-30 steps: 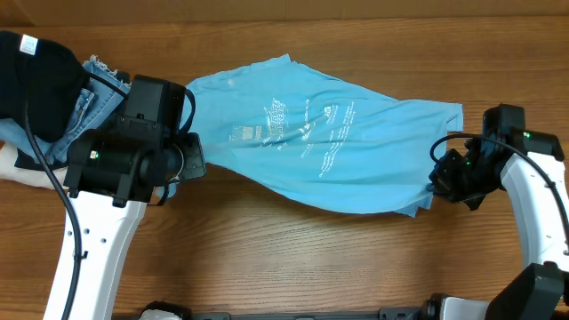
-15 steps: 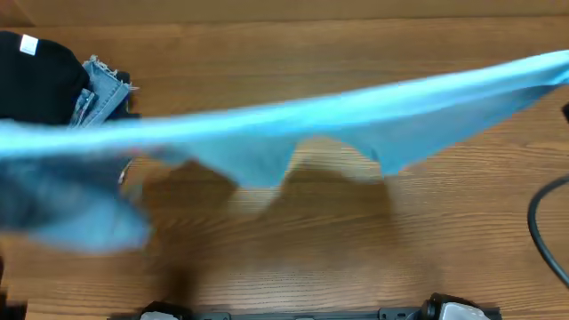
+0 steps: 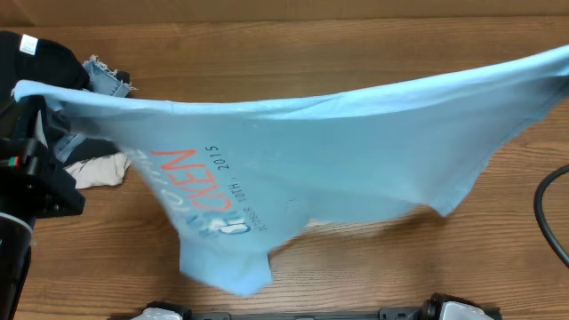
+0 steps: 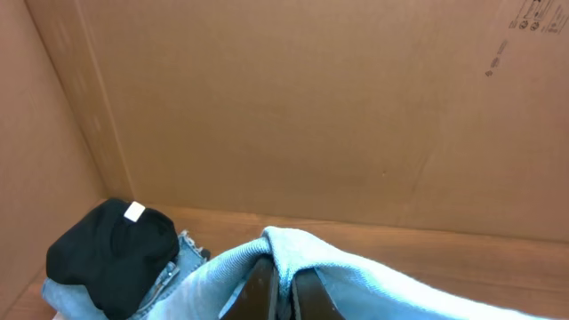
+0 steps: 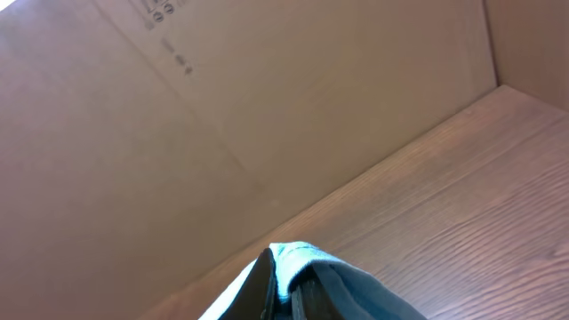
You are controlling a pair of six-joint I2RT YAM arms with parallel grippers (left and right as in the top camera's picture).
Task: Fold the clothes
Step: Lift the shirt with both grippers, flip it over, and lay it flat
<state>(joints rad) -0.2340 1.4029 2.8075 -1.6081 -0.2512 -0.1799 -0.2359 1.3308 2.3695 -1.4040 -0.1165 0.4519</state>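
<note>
T-shirt (image 4: 293, 251) edge pinched tight between left fingers (image 4: 258, 286), another edge squeezed between right fingers (image 5: 264, 283). Hangs stretched in air between both, above wooden worktop (image 3: 356, 53), red lettering turned upward, lower part sagging toward front edge. Beyond left end, black garment (image 3: 36, 62) and jeans (image 3: 107, 76) lying on worktop.

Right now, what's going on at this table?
Two robot arms hold a large light sky-blue cotton T-shirt stretched out in the air above the wooden table. The left gripper and the right gripper are each shut on an edge of it. Its red lettering faces the overhead camera. No fold has been made yet. A black garment and a blue denim piece lie piled at the left.
</note>
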